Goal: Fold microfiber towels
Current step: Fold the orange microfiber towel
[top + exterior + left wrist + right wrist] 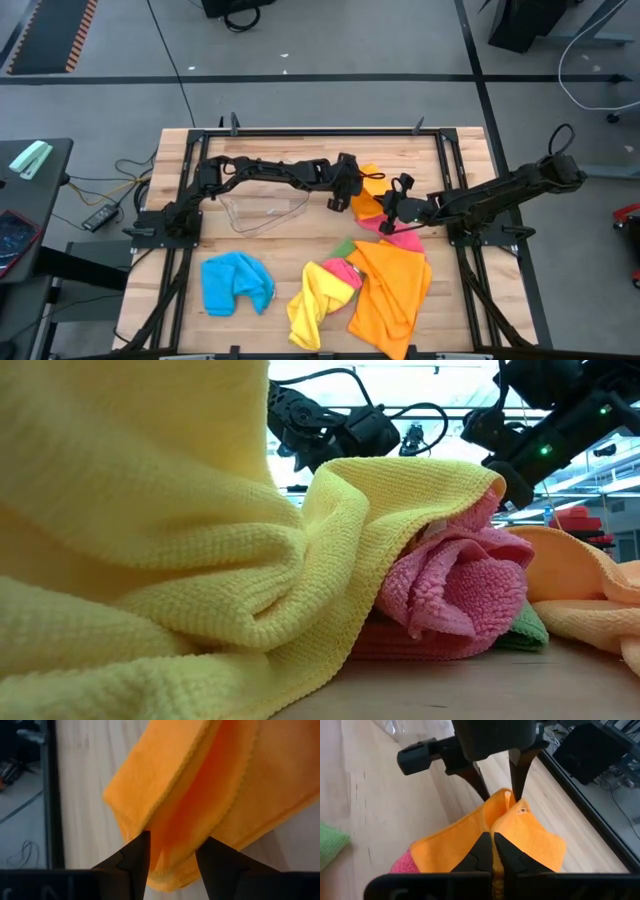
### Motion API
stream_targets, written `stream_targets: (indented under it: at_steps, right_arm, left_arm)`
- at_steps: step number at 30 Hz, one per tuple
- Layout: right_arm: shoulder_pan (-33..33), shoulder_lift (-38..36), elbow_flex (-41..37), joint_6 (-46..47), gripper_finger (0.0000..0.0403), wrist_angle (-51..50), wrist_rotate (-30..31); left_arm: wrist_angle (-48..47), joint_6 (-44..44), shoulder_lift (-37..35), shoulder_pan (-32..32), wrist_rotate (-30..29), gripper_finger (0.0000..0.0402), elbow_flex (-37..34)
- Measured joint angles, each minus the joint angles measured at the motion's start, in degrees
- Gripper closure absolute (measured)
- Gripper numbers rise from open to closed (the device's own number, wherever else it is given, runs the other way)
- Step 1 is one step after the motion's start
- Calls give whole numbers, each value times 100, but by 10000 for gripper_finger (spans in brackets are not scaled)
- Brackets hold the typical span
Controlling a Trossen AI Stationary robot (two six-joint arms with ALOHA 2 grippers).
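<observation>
I'm running this from a robotics lab or workshop. The wooden table (pixel 270 240) sits in a black metal frame (pixel 190 150) on grey floor (pixel 330 50) marked with black tape lines (pixel 300 78), cables (pixel 130 175) trailing beside it.

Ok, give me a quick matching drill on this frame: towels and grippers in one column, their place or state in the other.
Column one:
1. blue towel
2. folded orange towel
3. right gripper
4. left gripper

Column two:
A. fingers apart around an orange fold
B. crumpled alone beside the yellow towel
C. shut on orange cloth
D. between both grippers

Pairs: 1-B, 2-D, 3-C, 4-A
</observation>
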Motion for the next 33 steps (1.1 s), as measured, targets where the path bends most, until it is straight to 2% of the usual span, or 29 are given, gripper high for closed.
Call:
stream_targets:
  at_steps: [7,21,29,33]
  right_arm:
    - [-3,0,0,134,397,-44,15]
    - [-3,0,0,226,397,-169,-4]
    - [2,0,0,226,397,-142,-58]
    - [2,0,0,226,397,-117,-93]
  left_arm:
    - [-273,-582,0,-108,-338,252,0]
    - [-104,-770,0,-369,-733,220,0]
    - [-19,-554,73,-327,-621,197,-2]
    - [-5,-534,168,-239,-393,204,-4]
